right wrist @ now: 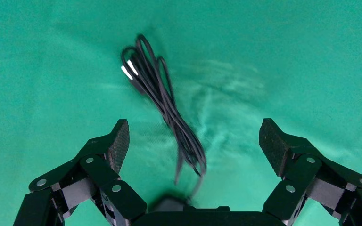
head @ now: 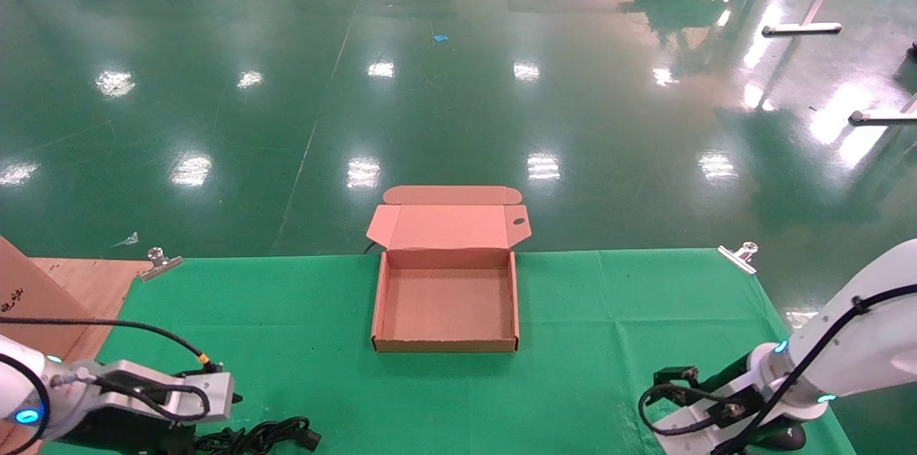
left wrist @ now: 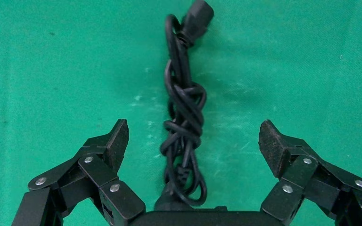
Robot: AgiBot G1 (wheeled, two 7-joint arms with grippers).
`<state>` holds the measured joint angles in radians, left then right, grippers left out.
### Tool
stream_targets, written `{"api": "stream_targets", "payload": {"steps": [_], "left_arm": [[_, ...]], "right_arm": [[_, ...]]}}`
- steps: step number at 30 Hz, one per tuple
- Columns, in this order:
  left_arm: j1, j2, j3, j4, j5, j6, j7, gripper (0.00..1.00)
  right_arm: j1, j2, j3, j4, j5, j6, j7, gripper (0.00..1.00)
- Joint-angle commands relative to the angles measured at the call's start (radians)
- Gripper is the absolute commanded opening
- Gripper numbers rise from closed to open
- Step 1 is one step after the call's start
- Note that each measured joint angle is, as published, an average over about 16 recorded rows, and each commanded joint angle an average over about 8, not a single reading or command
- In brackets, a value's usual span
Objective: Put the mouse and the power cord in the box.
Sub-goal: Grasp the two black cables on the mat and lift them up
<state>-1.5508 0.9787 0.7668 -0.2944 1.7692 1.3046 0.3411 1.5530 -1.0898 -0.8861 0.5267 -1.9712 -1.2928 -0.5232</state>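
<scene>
The box lies open in the middle of the green cloth, with nothing inside and its lid folded back. The power cord is a twisted black bundle on the cloth, its plug at the far end. My left gripper is open above it, one finger on each side, not touching. My right gripper is open over the mouse's thin cable. The mouse is a dark oval, mostly hidden under my right wrist. In the head view the power cord lies by my left wrist.
The green cloth is held by metal clips at its far corners. Bare wood and a brown carton stand at the left. Beyond the table's far edge is the shiny green floor.
</scene>
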Motion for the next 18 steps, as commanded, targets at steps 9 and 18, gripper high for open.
{"api": "stream_targets", "payload": {"steps": [9, 18], "left_arm": [[0.001, 0.066, 0.0, 0.151, 0.004, -0.088, 0.068, 1.0], [-0.005, 0.09, -0.015, 0.221, -0.016, -0.14, 0.109, 1.0]], "right_arm": [[-0.012, -0.089, -0.024, -0.149, -0.035, 0.092, -0.083, 1.0], [-0.005, -0.132, -0.023, -0.261, -0.032, 0.134, -0.14, 0.89]]}}
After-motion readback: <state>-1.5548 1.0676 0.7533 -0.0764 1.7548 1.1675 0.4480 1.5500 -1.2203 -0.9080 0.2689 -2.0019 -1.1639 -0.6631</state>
